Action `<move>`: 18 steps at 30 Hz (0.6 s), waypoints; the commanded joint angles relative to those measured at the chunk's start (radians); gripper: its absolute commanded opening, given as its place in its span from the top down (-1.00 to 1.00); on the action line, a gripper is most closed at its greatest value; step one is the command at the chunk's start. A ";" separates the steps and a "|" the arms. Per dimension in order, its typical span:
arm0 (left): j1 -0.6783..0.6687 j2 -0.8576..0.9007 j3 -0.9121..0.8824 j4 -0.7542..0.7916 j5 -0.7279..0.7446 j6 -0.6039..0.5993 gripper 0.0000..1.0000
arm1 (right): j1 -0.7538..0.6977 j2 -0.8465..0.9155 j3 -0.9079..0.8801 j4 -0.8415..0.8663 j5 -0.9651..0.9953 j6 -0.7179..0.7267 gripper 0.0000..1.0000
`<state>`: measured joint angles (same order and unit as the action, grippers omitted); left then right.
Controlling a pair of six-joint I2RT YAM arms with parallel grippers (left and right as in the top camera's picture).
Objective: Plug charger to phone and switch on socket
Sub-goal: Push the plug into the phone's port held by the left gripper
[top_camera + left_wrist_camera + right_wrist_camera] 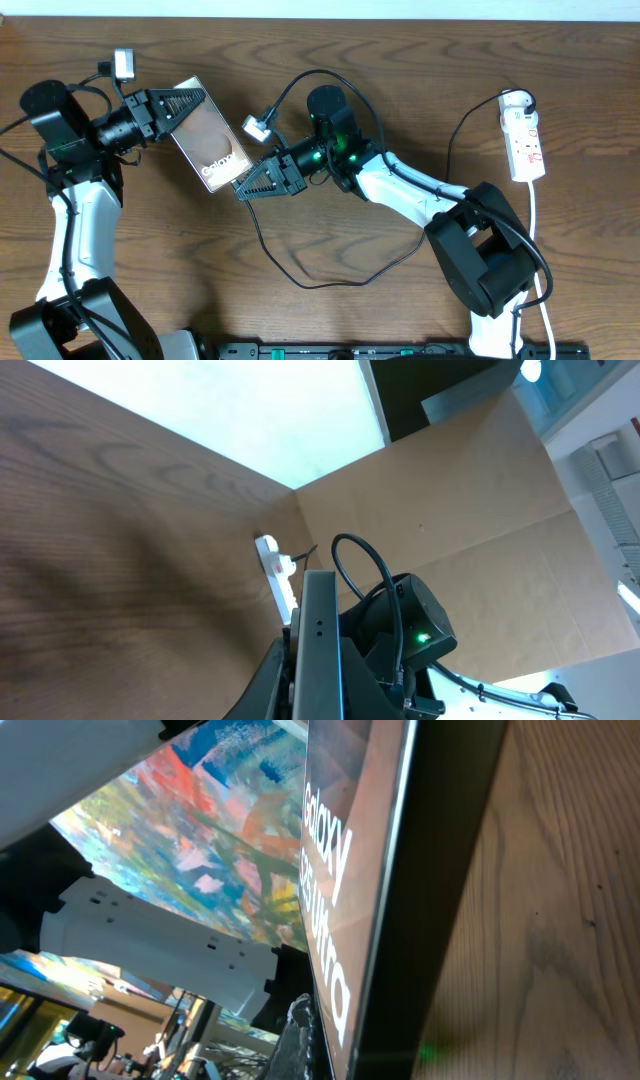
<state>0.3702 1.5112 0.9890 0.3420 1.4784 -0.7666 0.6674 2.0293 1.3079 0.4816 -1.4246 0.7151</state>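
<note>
Evidently the plugging-in step was in hand. The left gripper (190, 102) had its fingers clamped on one end of the phone (212, 148), holding it left of centre above the table (380, 60) with the lettered end toward the right gripper (245, 190). That gripper's fingers were drawn together on the charger (330, 284), whose tip was hidden. The next move would be for the right gripper to open and let go of the charger. The socket (524, 140), well apart at the right, was in my judgement not yet switched.
</note>
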 commanded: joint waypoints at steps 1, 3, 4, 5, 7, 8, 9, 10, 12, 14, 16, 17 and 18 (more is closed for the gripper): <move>-0.016 0.000 -0.004 -0.006 0.092 -0.012 0.85 | -0.001 -0.002 0.022 0.023 0.106 0.014 0.98; -0.016 0.000 -0.004 -0.006 0.093 -0.012 0.85 | -0.001 -0.002 0.022 0.023 0.106 0.013 0.98; -0.016 0.000 -0.004 -0.006 0.093 -0.012 0.86 | -0.001 -0.002 0.022 0.023 0.106 0.013 0.98; -0.016 0.000 -0.004 -0.006 0.093 -0.012 0.85 | -0.001 -0.002 0.022 0.023 0.106 0.014 0.98; -0.016 0.000 -0.004 -0.006 0.093 -0.012 0.85 | -0.002 -0.002 0.022 0.023 0.106 0.014 0.98; -0.016 0.000 -0.004 -0.006 0.093 -0.012 0.85 | -0.002 -0.002 0.022 0.023 0.106 0.014 0.98; -0.016 0.000 -0.004 -0.006 0.092 -0.012 0.85 | -0.002 -0.002 0.022 0.023 0.106 0.014 0.98; -0.016 0.000 -0.004 -0.006 0.092 -0.012 0.85 | -0.002 -0.002 0.022 0.022 0.105 0.014 0.95; -0.016 0.000 -0.004 -0.006 0.092 -0.011 0.85 | -0.002 -0.002 0.022 0.020 0.102 0.013 0.68; -0.016 0.000 -0.004 -0.006 0.092 0.000 0.85 | -0.002 -0.002 0.022 0.020 0.093 0.013 0.25; -0.016 0.000 -0.004 -0.006 0.092 0.003 0.85 | -0.003 -0.002 0.022 0.021 0.076 0.013 -0.54; -0.015 0.000 -0.004 -0.006 0.092 0.003 0.85 | -0.005 -0.002 0.022 0.021 0.065 0.012 -0.67; -0.015 0.000 -0.004 -0.006 0.091 0.005 0.85 | -0.006 -0.002 0.022 0.021 0.058 0.012 -0.76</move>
<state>0.3580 1.5112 0.9878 0.3328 1.5112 -0.7620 0.6659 2.0300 1.3102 0.4992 -1.3777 0.7311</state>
